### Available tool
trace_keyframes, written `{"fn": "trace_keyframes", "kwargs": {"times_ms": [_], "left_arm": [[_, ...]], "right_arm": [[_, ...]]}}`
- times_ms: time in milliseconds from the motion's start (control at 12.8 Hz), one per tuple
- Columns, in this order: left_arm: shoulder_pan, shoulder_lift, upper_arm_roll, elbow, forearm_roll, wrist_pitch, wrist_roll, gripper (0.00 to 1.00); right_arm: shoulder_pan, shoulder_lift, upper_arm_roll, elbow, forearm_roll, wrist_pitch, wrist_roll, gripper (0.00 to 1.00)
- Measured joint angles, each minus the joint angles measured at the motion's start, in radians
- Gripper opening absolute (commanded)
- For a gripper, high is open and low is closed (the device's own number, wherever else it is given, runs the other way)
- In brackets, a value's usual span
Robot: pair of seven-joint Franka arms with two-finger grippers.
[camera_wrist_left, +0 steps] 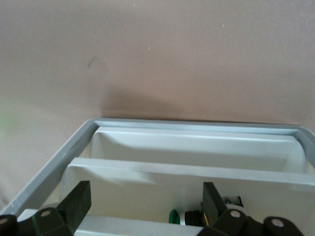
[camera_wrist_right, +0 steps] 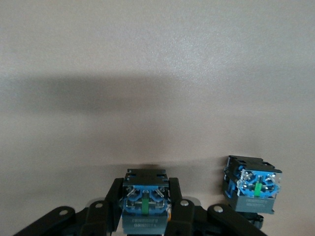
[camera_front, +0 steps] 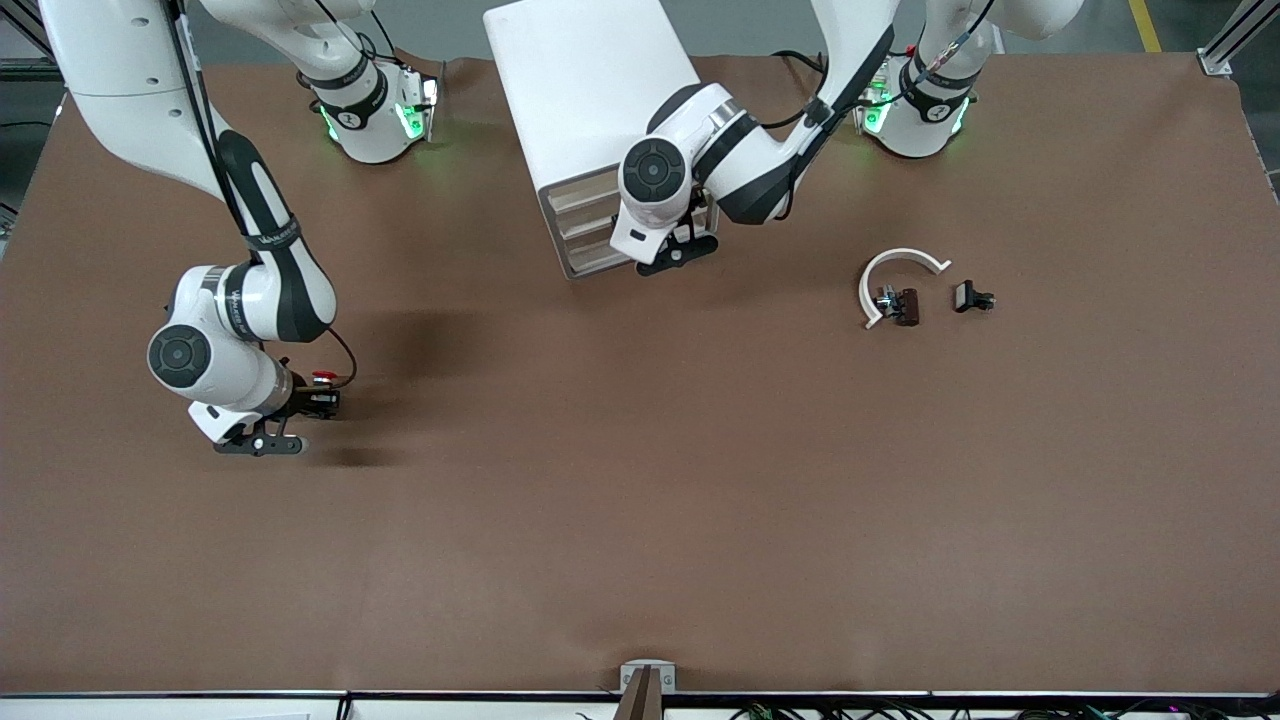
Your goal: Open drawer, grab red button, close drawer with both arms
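Observation:
The white cabinet (camera_front: 590, 90) stands at the robots' edge of the table, its stacked drawers facing the front camera. My left gripper (camera_front: 680, 250) hangs in front of them, open and empty (camera_wrist_left: 142, 206). In the left wrist view a drawer (camera_wrist_left: 128, 227) below the fingers (camera_wrist_left: 74, 201) stands partly open, with a green-capped part (camera_wrist_left: 173, 216) inside. My right gripper (camera_front: 320, 402) is low over the table toward the right arm's end. It is shut on a black-and-blue button body (camera_wrist_right: 146, 204) whose red cap shows in the front view. Another button (camera_front: 322, 378) lies beside it, and its body shows in the right wrist view (camera_wrist_right: 253, 184).
A white curved piece (camera_front: 900, 275) lies toward the left arm's end of the table with a small dark part (camera_front: 905, 305) inside its arc. A black part (camera_front: 972, 297) lies beside them. The brown table (camera_front: 640, 520) stretches toward the front camera.

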Motion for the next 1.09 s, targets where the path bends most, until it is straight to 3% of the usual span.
{"fn": "trace_keyframes", "kwargs": {"times_ms": [234, 312, 390, 468, 780, 1092], "left_arm": [[-0.006, 0.001, 0.002, 0.001, 0.000, 0.001, -0.021, 1.00], [0.000, 0.000, 0.007, 0.006, 0.000, 0.003, -0.034, 1.00], [0.022, -0.001, 0.015, 0.021, 0.000, 0.004, -0.050, 1.00], [0.064, -0.003, 0.020, 0.045, 0.002, 0.001, -0.054, 1.00], [0.301, -0.012, 0.026, 0.168, 0.129, -0.074, -0.014, 1.00], [0.467, -0.041, 0.027, 0.237, 0.293, -0.115, 0.193, 1.00]], "right_arm": [[0.000, 0.010, 0.000, 0.000, 0.000, 0.001, 0.000, 0.31], [0.000, 0.010, 0.000, 0.000, 0.000, 0.001, 0.000, 0.41], [0.000, 0.010, 0.000, 0.001, 0.000, 0.001, 0.000, 0.82], [0.000, 0.010, 0.001, 0.001, 0.000, 0.001, 0.000, 1.00], [0.000, 0.006, 0.001, 0.019, 0.000, -0.003, 0.000, 1.00], [0.000, -0.072, 0.003, 0.090, 0.000, -0.159, 0.000, 1.00]]}}
